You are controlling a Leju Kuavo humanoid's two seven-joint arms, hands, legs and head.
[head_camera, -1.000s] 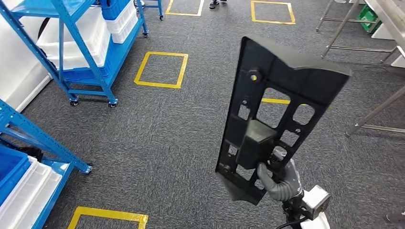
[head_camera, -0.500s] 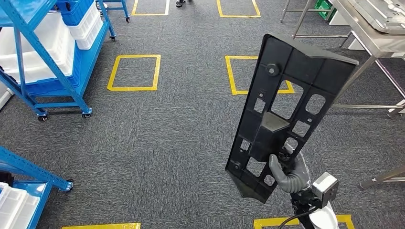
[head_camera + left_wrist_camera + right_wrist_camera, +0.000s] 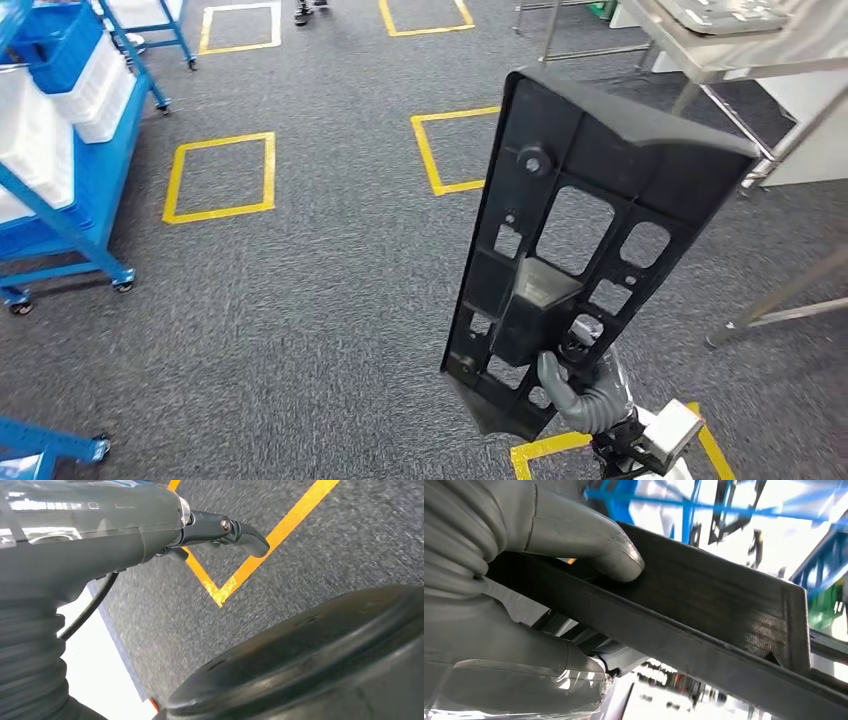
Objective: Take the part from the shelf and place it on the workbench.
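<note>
Right hand (image 3: 585, 385) is gripping the part (image 3: 590, 240) near its lower end, grey thumb (image 3: 589, 540) pressing on one face and the other fingers wrapping behind the edge; the part is standing nearly upright, tilting slightly rightward, held out over the floor (image 3: 300, 300).

Part: a long, flat black moulded plastic panel, matte finish, with a raised rim, a ribbed lattice of rectangular and rounded cut-outs, a round boss near the top and a boxy block at mid-height. In the right wrist view its edge is showing as a thick dark slab with a fine woven-looking texture at one corner.

Floor is speckled grey carpet with yellow tape squares (image 3: 222, 177). A blue steel shelf rack (image 3: 60, 200) on casters is carrying white bins at far left. A metal workbench (image 3: 720, 50) with thin steel legs is standing at upper right, well apart from the part.

Left hand (image 3: 220, 530): a dark finger is extending from the glossy grey cover over the carpet; fingers probably apart with nothing held, though the view is blurred.

Versus 0.5 s ago: the whole scene is shifting, so the camera is turning; rack sliding left, workbench closer in frame. Grip on the part unchanged.
</note>
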